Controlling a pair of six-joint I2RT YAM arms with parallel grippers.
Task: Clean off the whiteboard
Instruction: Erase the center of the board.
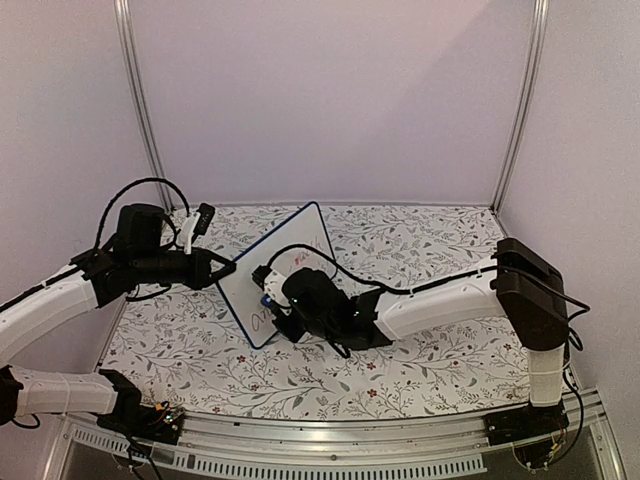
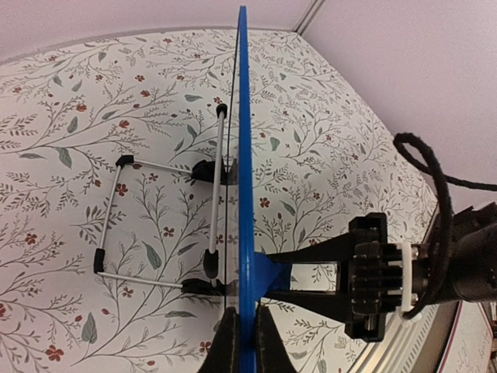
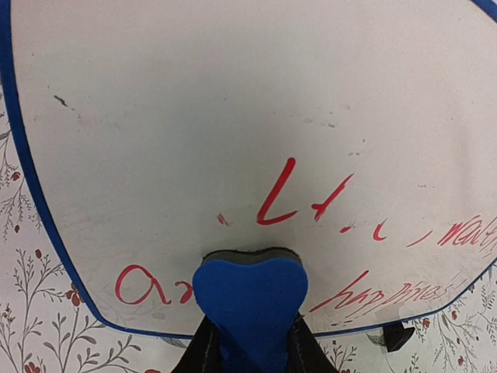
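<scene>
Nearest the right wrist camera, the right tool (image 3: 250, 353) is pressed together on the eraser (image 3: 250, 299). The blue block is pinched from both sides, and its grey felt is laid against the lower part of the whiteboard (image 3: 233, 109). Red writing (image 3: 276, 194) is spread around the felt: a loop low on the left, scrawled words low on the right, and a few strokes just above. The wipe is therefore judged to be only partly done.

The felt is best kept flat against the face, not tipped onto a corner. Overlapping passes should be carried sideways through the low lines first, then upward through the strokes above. Pressure should be kept moderate, since the board is stood nearly upright and can be pushed backward.

That push is met by the left tool (image 2: 241, 346), which is closed on the board's blue edge, one finger on each face. This hold should be kept firm and steady while the eraser is driven.

Behind the board, a wire stand (image 2: 116, 217) is propped on the flowered counter (image 2: 70, 93). Its feet could be made to slide by heavy strokes.
</scene>
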